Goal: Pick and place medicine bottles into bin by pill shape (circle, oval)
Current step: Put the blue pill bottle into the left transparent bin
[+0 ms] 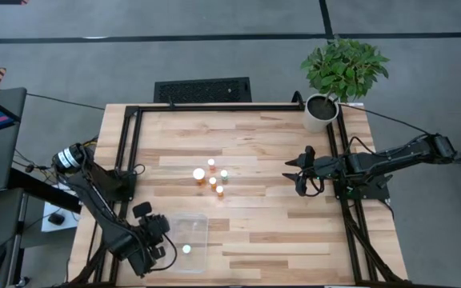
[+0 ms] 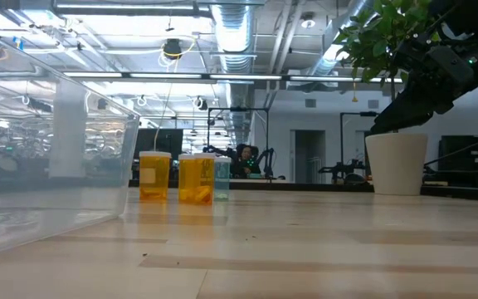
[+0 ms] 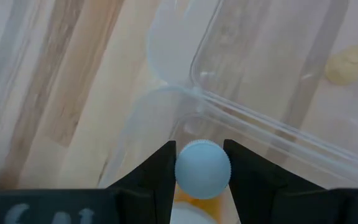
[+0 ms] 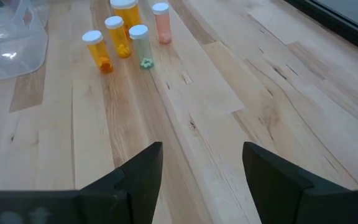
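Several medicine bottles with white caps and amber bodies stand upright in a cluster mid-table, also in the right wrist view and the low view. The clear two-compartment bin rests near the front edge, left of centre, with one white cap showing inside it. My left gripper is at the bin's left wall, shut on one medicine bottle. My right gripper hovers open at the table's right, apart from the cluster. My left gripper pinches the bottle's white round cap by its sides between the two fingers, which slant steeply down. The amber body shows just under the cap. The fingers and the cap hide the bottle's base.
A potted plant stands at the far right corner. A black frame runs along the table's left, far and right sides. Bare wood lies between the cluster and the bin.
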